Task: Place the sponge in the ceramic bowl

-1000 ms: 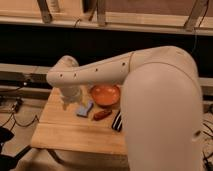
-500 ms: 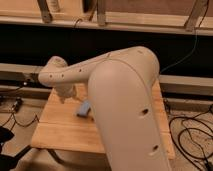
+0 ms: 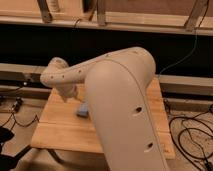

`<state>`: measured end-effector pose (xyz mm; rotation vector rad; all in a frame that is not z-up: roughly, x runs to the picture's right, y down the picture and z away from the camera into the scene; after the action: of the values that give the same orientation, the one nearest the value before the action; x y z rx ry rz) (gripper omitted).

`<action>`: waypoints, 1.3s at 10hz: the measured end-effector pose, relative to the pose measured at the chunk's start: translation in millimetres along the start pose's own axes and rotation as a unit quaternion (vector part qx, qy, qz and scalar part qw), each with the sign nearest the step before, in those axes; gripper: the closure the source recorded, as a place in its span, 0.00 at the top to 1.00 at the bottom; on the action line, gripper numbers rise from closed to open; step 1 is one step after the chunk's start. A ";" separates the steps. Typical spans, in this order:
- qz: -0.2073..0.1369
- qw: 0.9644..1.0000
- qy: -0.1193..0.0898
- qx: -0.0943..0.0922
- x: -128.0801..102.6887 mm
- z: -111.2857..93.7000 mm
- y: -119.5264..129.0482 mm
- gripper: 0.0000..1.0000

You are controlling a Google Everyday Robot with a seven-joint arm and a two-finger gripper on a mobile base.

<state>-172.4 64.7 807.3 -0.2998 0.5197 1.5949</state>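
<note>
Over the wooden table (image 3: 54,126), the tool (image 3: 68,95) hangs beside the sponge (image 3: 82,110), grip unclear.

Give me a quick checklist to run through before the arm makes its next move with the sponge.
1. Position of the sponge: ok. It lies on the table, with its right side hidden by the arm.
2. Hold on the sponge: not ok. The gripper hangs over the table, just left of and behind the sponge and apart from it.
3. Position of the ceramic bowl: cannot tell. The arm blocks that side of the table.
4. Free path to the ceramic bowl: cannot tell, for the same reason.
</note>
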 end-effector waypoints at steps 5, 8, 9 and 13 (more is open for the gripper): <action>0.004 0.998 0.053 0.021 15.8 37.9 -40.9 0.65; 0.006 0.996 0.090 0.021 26.9 61.9 -39.4 0.65; 0.007 0.995 0.101 0.018 30.6 67.1 -36.3 0.65; -0.006 0.991 0.132 0.005 39.1 87.7 -16.9 0.65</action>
<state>-149.4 142.7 861.1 -0.5102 0.7272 1.5484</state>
